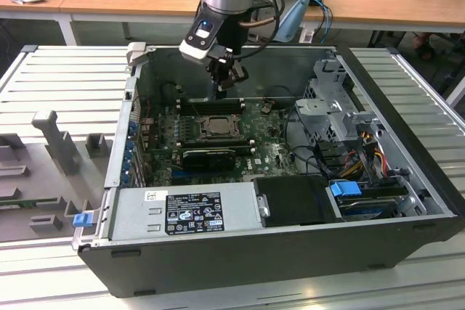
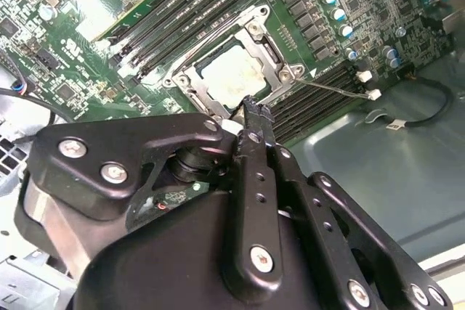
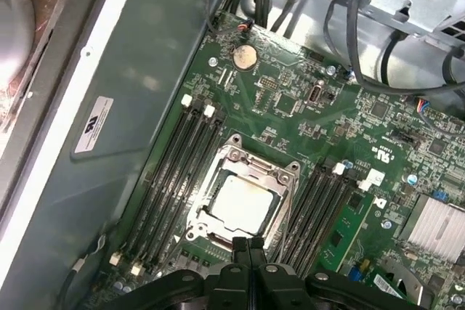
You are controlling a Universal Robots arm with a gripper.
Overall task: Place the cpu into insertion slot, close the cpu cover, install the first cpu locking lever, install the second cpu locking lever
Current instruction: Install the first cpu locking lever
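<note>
Long black memory slots (image 3: 176, 172) sit on both sides of the flat silvery-beige square cpu (image 3: 243, 200). The black gripper (image 3: 249, 240) hangs close over its edge, jaws pressed together, holding nothing.

Silver set on green
The pale silvery-beige square metal cpu (image 3: 243, 201) is gleaming inside the silvery metal-frame cpu cover (image 3: 254, 159), with the speckled green circuit board (image 3: 290, 107) surrounding both.
</note>
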